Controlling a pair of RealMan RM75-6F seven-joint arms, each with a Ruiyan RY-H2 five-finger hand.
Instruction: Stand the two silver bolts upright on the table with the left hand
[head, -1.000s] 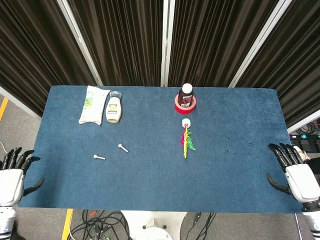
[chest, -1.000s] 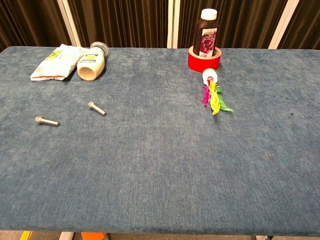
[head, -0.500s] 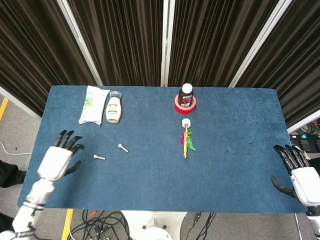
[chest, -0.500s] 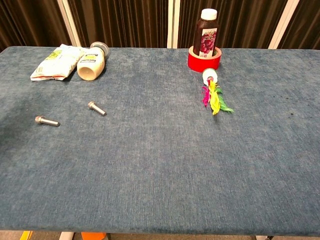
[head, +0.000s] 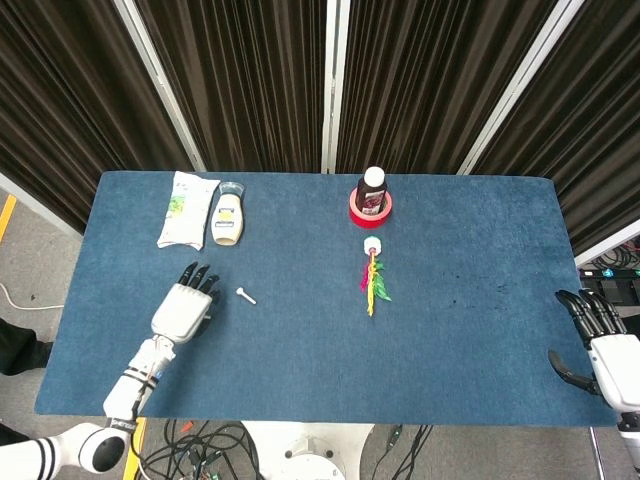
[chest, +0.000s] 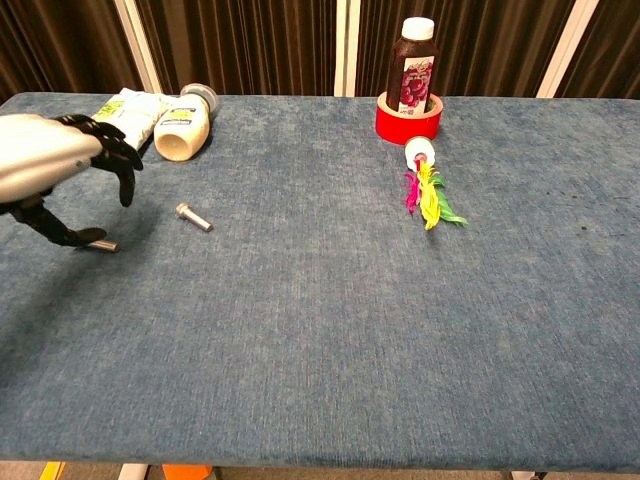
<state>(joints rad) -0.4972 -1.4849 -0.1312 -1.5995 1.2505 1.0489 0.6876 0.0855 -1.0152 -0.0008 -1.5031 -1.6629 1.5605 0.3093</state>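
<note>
Two silver bolts lie flat on the blue table (head: 470, 250). The right bolt (head: 245, 295) (chest: 194, 217) lies free, just right of my left hand. My left hand (head: 185, 305) (chest: 50, 165) hovers over the left bolt (chest: 103, 245) with fingers apart and holds nothing. In the chest view only that bolt's shank end shows beside the thumb; the head view hides the bolt under the hand. My right hand (head: 605, 345) hangs open and empty off the table's right edge.
A white pouch (head: 185, 208) (chest: 120, 108) and a lying mayonnaise bottle (head: 228, 216) (chest: 183, 130) sit at the back left. A dark juice bottle (head: 371, 188) (chest: 412, 75) stands in a red tape ring (chest: 408, 124). In front of it lies a feathered shuttlecock (head: 373, 275) (chest: 428, 195).
My left hand has come in from beyond the table's left edge and now hovers over the left bolt. The right hand has stayed about where it was. Neither bolt has moved.
</note>
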